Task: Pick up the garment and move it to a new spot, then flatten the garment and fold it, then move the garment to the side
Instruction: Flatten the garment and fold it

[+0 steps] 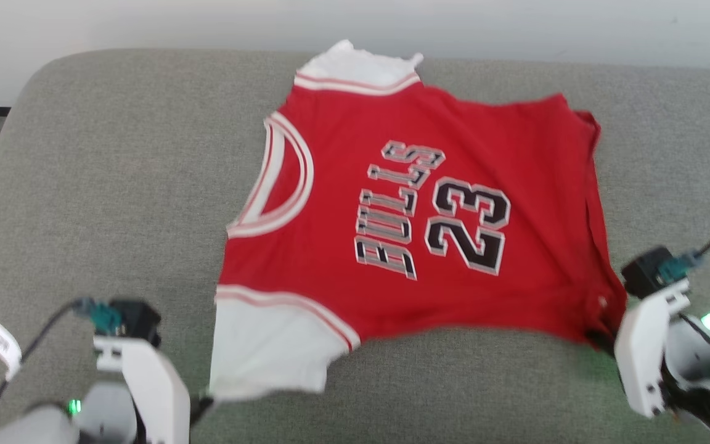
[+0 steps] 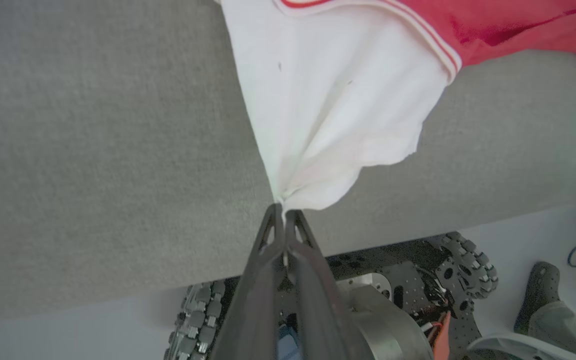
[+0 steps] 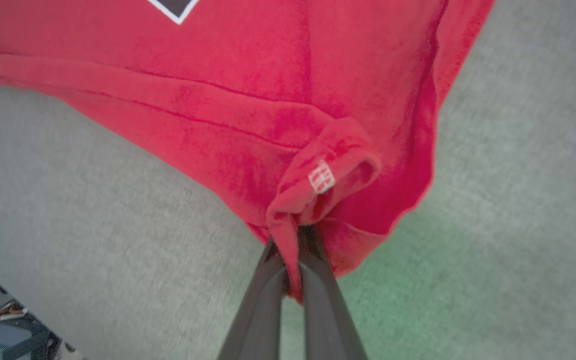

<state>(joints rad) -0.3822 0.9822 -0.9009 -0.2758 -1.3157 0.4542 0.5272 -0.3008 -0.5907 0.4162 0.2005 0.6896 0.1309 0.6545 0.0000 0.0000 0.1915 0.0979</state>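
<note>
Red garment (image 1: 392,203) lies spread, print side up, on the grey cushion (image 1: 114,185), roughly mid-surface and a little right of centre. Collar (image 1: 281,179) points left and the hem runs down the right side. Black "BULLS 23" lettering (image 1: 435,209) reads sideways from my position. One white sleeve (image 1: 355,65) sits at the far edge of the cloth; the near sleeve (image 2: 338,100) is at the near left, pulled to a point toward me. My left gripper (image 2: 284,212) is clamped on the tip of that near sleeve, fingers pressed together with white fabric gathered and creased between them. My right gripper (image 3: 293,250) is clamped on the near-right hem corner, where red fabric bunches and a strip of it hangs down between the two fingers. A small white tag (image 3: 321,176) shows on the folded-over hem just beyond the fingertips. The near edge of the cloth between my two grips looks slightly lifted and sags in a shallow curve. The head view is slightly blurred.
</note>
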